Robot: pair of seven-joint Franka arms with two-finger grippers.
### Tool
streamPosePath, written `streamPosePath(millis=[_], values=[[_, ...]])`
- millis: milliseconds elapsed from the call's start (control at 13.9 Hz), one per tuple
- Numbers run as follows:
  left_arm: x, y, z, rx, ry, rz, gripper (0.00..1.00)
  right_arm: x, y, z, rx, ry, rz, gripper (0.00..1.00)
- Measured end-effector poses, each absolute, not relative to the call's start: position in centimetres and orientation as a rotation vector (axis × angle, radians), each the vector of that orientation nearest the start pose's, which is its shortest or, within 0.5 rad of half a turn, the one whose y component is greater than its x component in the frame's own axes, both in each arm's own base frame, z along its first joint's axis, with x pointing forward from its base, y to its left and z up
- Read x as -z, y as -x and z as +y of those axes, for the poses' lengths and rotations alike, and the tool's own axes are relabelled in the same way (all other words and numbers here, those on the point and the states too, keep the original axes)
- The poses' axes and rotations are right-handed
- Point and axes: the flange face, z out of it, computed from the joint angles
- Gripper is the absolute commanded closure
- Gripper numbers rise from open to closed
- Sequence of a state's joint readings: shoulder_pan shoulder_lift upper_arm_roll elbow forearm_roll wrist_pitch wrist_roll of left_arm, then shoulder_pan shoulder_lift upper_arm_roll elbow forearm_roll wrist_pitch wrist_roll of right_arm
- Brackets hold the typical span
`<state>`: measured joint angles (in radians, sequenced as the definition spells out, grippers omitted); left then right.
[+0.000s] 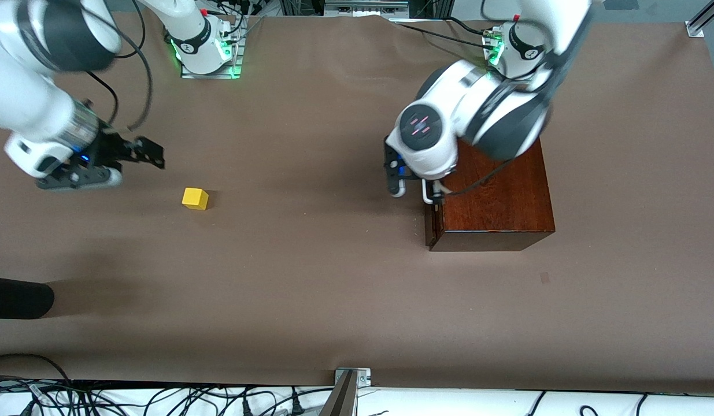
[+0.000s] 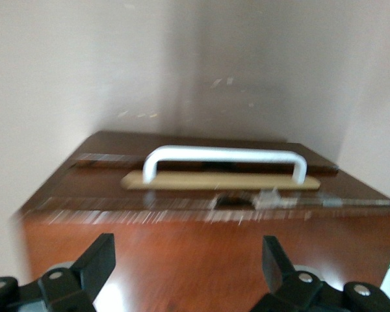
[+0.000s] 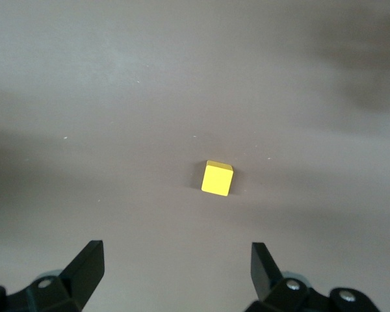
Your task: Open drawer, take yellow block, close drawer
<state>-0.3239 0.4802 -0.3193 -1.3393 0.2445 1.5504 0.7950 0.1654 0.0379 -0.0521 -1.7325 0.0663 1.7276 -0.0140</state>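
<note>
The yellow block [image 1: 195, 198] sits alone on the brown desk [image 1: 310, 289], out toward the right arm's end, well apart from the wooden box [image 1: 492, 202]. The drawer [image 2: 208, 214] looks pushed in, its white handle [image 2: 224, 158] facing the left end effector [image 1: 413, 186], fingers spread wide. From the block, the right end effector [image 1: 138, 151] hovers at ten o'clock in the front view, fingers apart, empty.

No readable words, brands or numbers show anywhere; the small round emblems on the white arm bases are too small to make out.
</note>
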Motion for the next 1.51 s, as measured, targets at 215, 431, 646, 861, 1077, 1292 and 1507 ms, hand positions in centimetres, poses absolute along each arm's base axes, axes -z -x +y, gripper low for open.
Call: streamPosePath(millis=[215, 431, 646, 861, 1077, 1292, 1507], values=[[-54.0, -58.4, -29.2, -0.198, 2.36, 1.876, 0.0, -56.8, -56.7, 5.9, -0.012, 3.096, -0.203, 0.0], [-59.8, -60.4, -20.0, -0.143, 2.498, 1.677, 0.0, -57.9, -56.9, 5.8, 0.021, 3.125, -0.224, 0.0], [-61.5, -61.8, -11.9, -0.148, 2.665, 1.515, 0.0, -59.4, -57.1, 6.1, 0.068, 3.13, -0.236, 0.0], [-63.3, -61.7, -7.7, -0.051, 2.771, 1.286, 0.0, -60.4, -57.2, 5.9, 0.09, 3.144, -0.237, 0.0], [-64.8, -58.9, -6.1, -0.009, 2.907, 0.917, 0.0, -60.4, -57.2, 5.8, 0.09, 3.146, -0.235, 0.0], [-64.8, -56.8, -3.7, -0.001, 3.128, 0.415, 0.0, -60.4, -57.1, 5.9, 0.082, 3.146, -0.238, 0.0], [-62.8, -56.6, 0.3, -0.058, 3.186, 0.155, 0.0, -60.4, -57.1, 6.0, 0.081, 3.146, -0.242, 0.0]])
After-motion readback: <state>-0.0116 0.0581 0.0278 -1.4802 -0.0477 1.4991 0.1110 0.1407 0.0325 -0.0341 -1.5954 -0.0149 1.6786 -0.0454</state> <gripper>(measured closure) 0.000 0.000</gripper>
